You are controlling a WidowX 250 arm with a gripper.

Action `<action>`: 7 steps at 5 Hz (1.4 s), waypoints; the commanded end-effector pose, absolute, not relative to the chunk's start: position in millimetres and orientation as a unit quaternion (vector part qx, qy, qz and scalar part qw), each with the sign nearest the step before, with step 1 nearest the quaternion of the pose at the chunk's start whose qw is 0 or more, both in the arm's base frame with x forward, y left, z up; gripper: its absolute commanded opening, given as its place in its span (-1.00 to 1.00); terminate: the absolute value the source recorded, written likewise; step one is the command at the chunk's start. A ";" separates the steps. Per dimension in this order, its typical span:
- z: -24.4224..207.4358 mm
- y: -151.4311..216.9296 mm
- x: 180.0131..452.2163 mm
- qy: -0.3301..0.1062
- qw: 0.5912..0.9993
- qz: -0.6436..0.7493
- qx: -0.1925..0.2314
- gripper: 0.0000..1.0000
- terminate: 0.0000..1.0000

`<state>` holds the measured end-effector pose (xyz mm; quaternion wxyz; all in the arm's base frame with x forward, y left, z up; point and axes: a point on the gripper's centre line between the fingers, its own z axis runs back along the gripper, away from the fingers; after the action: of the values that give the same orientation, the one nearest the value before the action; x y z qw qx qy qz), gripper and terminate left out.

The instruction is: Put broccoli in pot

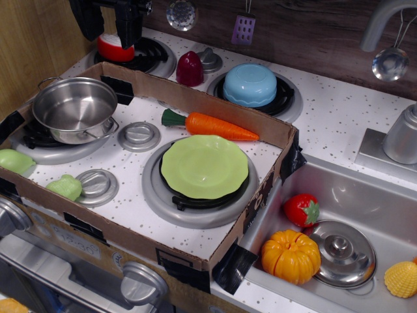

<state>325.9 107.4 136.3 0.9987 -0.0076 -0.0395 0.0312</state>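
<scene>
The broccoli (64, 187) is sitting at the front-left of the tabletop, just beside a stove knob (98, 185) and apart from the pot (75, 109) – nothing's in there yet. The gripper (111, 19) is hanging way up back over a red thing (116, 49); can't tell if the jaws are spread or pressed together.

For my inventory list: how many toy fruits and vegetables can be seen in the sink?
3: a strawberry at the sink's left wall, an orange pumpkin in front of it, and a yellow piece cut off at the right edge. Others may be hidden.
</scene>
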 end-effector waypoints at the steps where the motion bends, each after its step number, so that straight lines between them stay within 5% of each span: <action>1: 136.3 107.4 325.9 -0.039 0.999 0.031 -0.008 1.00 -1.00; 4: 169.1 64.1 270.3 -0.045 0.993 0.103 0.033 1.00 -1.00; 7: 113.3 50.1 231.5 -0.024 0.997 0.076 -0.023 1.00 -1.00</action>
<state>227.0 48.9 104.9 0.9967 -0.0286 -0.0102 0.0749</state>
